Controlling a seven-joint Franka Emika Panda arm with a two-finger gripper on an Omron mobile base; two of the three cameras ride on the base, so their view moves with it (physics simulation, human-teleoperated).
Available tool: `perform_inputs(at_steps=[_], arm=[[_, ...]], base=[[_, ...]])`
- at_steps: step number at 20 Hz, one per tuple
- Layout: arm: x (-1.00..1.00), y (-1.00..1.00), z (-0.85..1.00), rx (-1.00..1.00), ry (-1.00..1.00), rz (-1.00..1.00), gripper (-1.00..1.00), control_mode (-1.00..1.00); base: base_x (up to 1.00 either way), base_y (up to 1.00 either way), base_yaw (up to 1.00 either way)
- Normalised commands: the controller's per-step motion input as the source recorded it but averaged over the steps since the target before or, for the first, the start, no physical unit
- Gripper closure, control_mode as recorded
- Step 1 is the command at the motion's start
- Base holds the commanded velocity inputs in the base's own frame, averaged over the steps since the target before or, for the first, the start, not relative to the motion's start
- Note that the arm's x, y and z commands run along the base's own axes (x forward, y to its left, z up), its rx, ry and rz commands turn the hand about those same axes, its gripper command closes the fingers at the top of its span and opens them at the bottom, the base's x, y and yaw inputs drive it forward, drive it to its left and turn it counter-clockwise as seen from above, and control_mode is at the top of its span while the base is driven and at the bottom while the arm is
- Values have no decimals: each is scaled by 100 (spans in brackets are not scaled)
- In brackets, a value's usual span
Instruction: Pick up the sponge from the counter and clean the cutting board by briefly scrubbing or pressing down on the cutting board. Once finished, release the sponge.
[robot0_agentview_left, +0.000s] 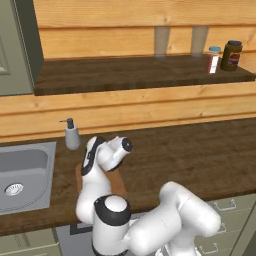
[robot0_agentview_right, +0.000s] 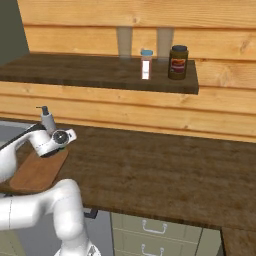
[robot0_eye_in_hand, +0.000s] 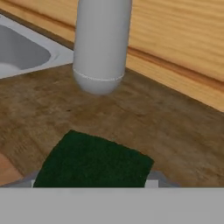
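The pincer (robot0_eye_in_hand: 92, 182) holds the sponge (robot0_eye_in_hand: 94, 159). Its two tips sit against the sponge's opposite ends, at a moderate gap with the block filling the space between them. Only the sponge's dark green top shows, tilted a little in the hand view. I cannot tell whether it is resting on the surface below or lifted off it.

Around and beyond the sponge lies the dark wood counter (robot0_eye_in_hand: 175, 131). A corner of the reddish board (robot0_eye_in_hand: 6, 168) shows just beside the pincer's left tip in the hand view, so the sponge sits at the board's edge and mostly over bare counter. In the right base view the arm's hand hangs over the far end of the board (robot0_agentview_right: 36, 172). In the left base view the board (robot0_agentview_left: 118, 184) is largely hidden under the arm.

Straight ahead of the pincer, near it, stands a grey dispenser (robot0_eye_in_hand: 101, 43), upright on the counter. It also shows in the base views (robot0_agentview_left: 72, 135) (robot0_agentview_right: 47, 119), just behind the hand. Beyond the dispenser, to the left in the hand view, is the steel sink (robot0_eye_in_hand: 24, 50) (robot0_agentview_left: 25, 172), set into the counter. Behind both runs the light plank wall (robot0_eye_in_hand: 183, 39).

Well above the pincer and off to its right, a dark shelf (robot0_agentview_right: 100, 75) carries a brown jar (robot0_agentview_right: 178, 62) and a small bottle (robot0_agentview_right: 146, 64) just beside each other. Below the counter's front edge are pale drawers (robot0_agentview_right: 160, 232).
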Motion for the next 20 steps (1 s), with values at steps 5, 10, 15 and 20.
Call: perform_inputs(at_steps=[5,10,15,20], arm=[[-39,-89,25,9,1,-12,100,-100],[-34,-24,89,3,16,-18,100,-100],[-18,-32,95,2,40,-22,100,-100],[-64,-46,25,0,31,-20,100,-100]], base=[[0,0,0],[0,0,0],[0,0,0],[0,0,0]])
